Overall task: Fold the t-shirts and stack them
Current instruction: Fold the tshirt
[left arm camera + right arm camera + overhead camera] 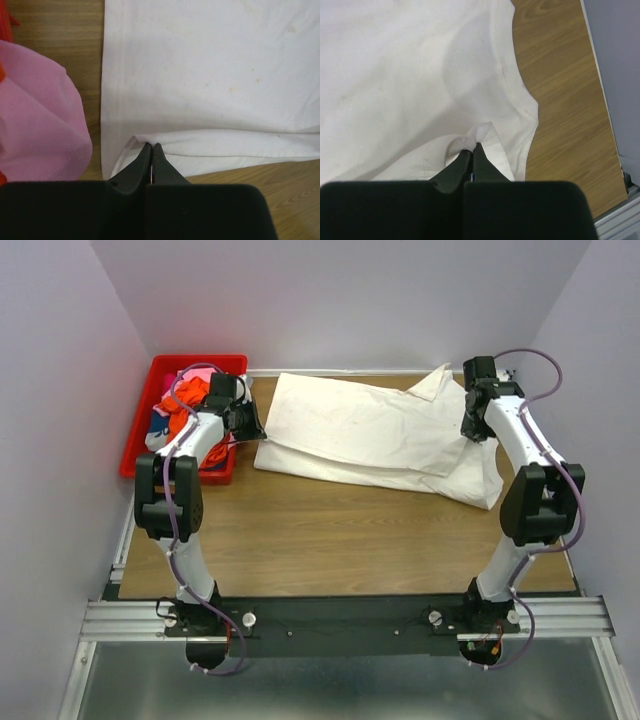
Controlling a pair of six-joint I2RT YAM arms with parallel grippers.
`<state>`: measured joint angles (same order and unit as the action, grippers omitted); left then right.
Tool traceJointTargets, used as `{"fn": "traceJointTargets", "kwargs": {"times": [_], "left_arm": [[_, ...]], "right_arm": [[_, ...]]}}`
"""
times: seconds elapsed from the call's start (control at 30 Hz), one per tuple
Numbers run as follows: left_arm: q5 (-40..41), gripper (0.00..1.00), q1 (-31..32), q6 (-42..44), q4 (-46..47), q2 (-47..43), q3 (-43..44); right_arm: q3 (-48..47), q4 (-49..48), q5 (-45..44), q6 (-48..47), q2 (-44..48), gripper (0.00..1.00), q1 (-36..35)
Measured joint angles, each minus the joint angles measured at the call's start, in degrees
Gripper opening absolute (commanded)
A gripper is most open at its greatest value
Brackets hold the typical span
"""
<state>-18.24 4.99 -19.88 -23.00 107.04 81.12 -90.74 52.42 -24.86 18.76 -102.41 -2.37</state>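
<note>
White cloth fills the middle of the top view: a large white t-shirt (370, 435) lies spread on the wooden table (330, 540), partly folded. Its long axis runs from the upper left towards the right edge of the frame.

Left arm: rises from its base at the bottom left, bends at the elbow and reaches towards the upper left. The left gripper (250, 425) is at the shirt's left end. In the left wrist view the left gripper (151, 150) has its jaws pressed together on the upper layer of the white t-shirt (210, 75), where the hem turns under.

Right arm: mirrors this pose on the right side of the frame, with the right gripper (472, 430) at the shirt's right end. In the right wrist view the right gripper (472, 149) is closed. A small pucker of the white t-shirt (410, 75) is pinched between its tips, beside the curved neckline.

Upper left of the top view: a red bin (140, 430) holds an orange-red t-shirt (180, 420) and a pink t-shirt (200, 373). The pink t-shirt (40, 115) hangs at the left of the left wrist view, apart from the white one.
</note>
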Motion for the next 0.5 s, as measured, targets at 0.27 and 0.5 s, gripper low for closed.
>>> {"fn": "traceJointTargets", "kwargs": {"times": [0.27, 0.5], "left_arm": [[0.0, 0.00, -0.2, 0.0, -0.5, 5.2, 4.5], [-0.7, 0.00, -0.5, -0.1, -0.7, 7.0, 8.0]], "right_arm": [[-9.7, -0.5, -1.3, -3.8, -9.9, 0.00, 1.2], [-15.1, -0.4, -1.9, -5.9, -13.4, 0.00, 1.6]]}}
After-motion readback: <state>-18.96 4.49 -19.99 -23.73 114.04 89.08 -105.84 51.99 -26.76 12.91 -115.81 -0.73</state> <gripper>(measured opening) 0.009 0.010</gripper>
